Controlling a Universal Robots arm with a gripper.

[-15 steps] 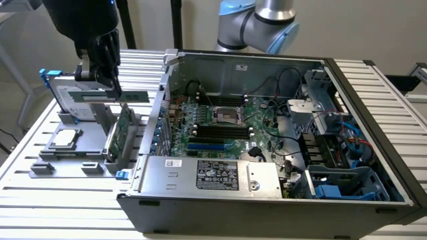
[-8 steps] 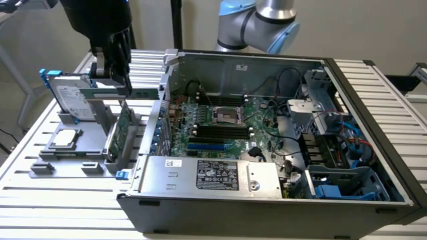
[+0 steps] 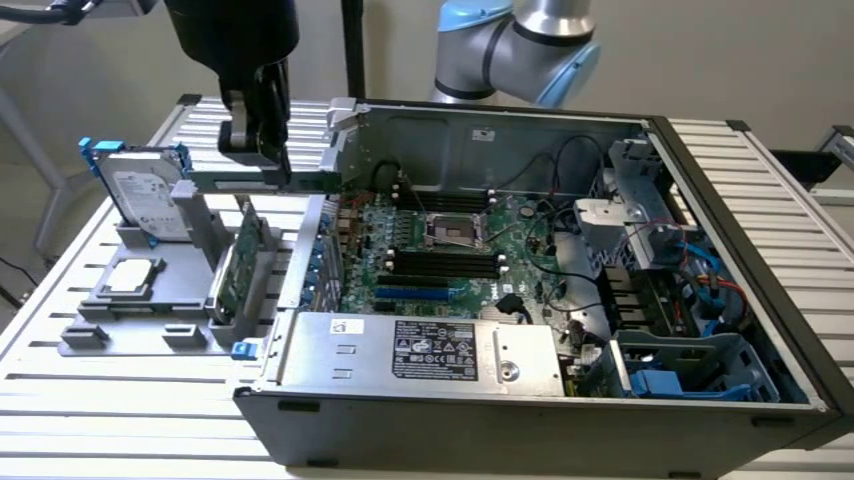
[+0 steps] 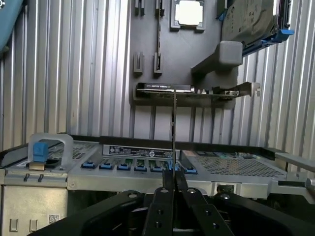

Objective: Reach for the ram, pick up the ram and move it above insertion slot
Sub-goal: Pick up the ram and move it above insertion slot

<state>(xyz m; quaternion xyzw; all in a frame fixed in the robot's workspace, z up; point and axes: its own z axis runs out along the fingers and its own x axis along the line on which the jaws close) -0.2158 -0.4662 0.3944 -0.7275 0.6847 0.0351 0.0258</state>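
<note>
The gripper (image 3: pixel 256 150) has its fingers (image 4: pixel 169 183) squeezed on the ram (image 3: pixel 260 180) — lifted, it seems, beside the case (image 3: pixel 534 400) — so it must travel over the slot.

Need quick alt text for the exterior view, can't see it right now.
The gripper holds the ram level in shut jaws, above the grey parts holder beside the open computer case. A hard drive stands in the holder.
</note>
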